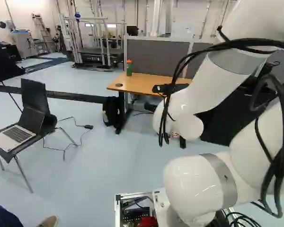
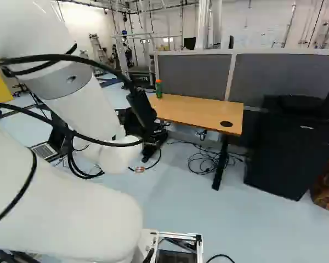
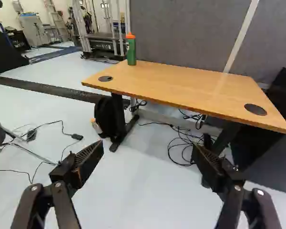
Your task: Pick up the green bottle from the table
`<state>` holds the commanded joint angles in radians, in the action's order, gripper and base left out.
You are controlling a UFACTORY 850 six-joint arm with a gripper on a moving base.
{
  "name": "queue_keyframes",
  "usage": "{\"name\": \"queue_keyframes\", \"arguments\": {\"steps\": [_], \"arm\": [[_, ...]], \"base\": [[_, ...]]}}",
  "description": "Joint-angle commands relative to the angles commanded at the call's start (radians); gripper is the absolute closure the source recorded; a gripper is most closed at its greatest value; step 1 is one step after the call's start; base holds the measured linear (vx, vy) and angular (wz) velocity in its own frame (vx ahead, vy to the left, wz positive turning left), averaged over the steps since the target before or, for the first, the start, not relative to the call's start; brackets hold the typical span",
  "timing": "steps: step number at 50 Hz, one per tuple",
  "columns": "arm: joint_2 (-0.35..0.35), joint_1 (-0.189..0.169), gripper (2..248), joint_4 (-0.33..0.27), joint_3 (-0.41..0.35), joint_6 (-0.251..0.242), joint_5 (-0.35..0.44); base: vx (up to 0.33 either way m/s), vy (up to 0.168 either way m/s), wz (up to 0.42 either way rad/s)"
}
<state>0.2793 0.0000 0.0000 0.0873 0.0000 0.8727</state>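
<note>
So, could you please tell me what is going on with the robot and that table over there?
The white arm is here to pick up the green bottle, but nothing is handling it at this moment. The bottle stands upright near the far edge of the wooden table. The gripper is open and empty, with the table and bottle out ahead of it.
</note>
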Motion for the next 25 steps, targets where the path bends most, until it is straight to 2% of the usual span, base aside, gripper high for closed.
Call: {"name": "queue_keyframes", "arguments": {"steps": [25], "arm": [[0.0,0.0,3,0.0,0.0,0.0,0.0]], "base": [[0.0,0.0,0.0]]}}
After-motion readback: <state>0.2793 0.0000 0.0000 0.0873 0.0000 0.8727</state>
